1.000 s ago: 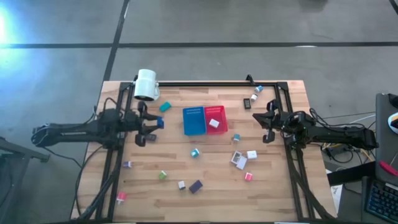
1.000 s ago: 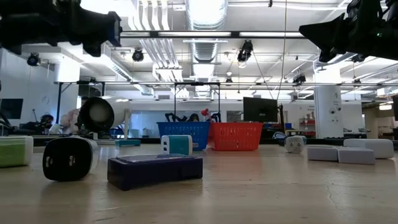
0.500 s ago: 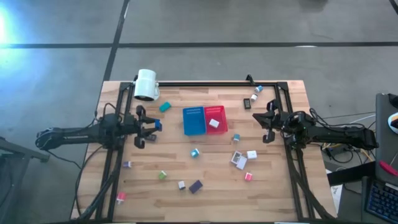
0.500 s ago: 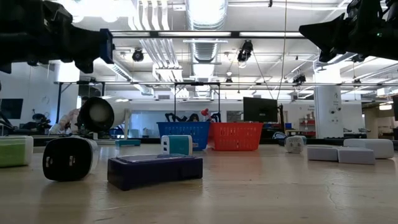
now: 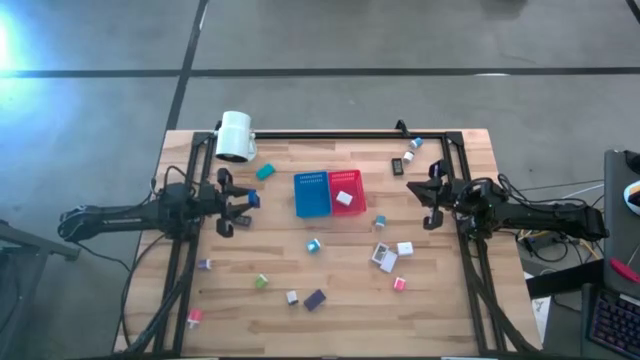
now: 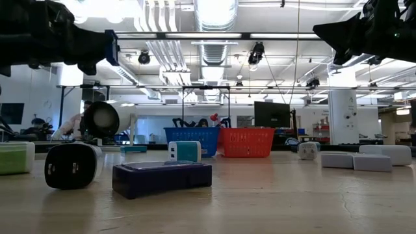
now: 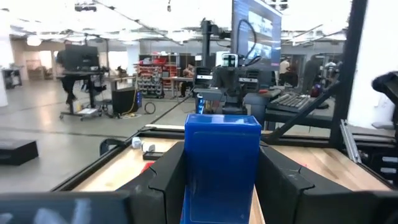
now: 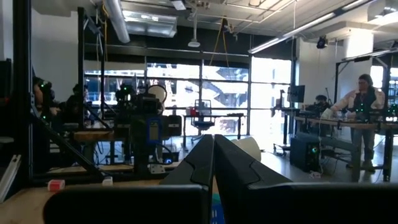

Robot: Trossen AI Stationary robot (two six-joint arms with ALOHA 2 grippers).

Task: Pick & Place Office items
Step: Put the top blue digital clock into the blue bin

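Your left claw (image 5: 243, 204) is closed on a blue block (image 7: 222, 163) and holds it above the worktop (image 5: 450, 310), at about 9 o'clock from the two bins. The blue bin (image 5: 312, 194) and the red bin (image 5: 345, 190) stand side by side near the middle, and a white piece (image 5: 343, 199) lies already in the red one. The block sits between the fingers (image 7: 166, 176) with much of it standing out in front, so I judge that a fast swing toward the bins could turn it in the grip or let it slip out before it is over a bin. If you release too early, it can hit the bin wall and fall on the worktop. A teal piece (image 5: 265, 172) lies at about 12 o'clock from the left claw, near the lamp (image 5: 235, 136); keep the arm away from both, because a touch could push the piece or knock the lamp. Your right claw (image 5: 433, 198) is fully closed and empty, waiting at 3 o'clock from the bins. The other items are spread at 5 to 7 o'clock from the bins, such as the dark block (image 5: 314, 298) and the green piece (image 5: 261, 282), and some lie close together, so a later grip there could take or push a neighbour.
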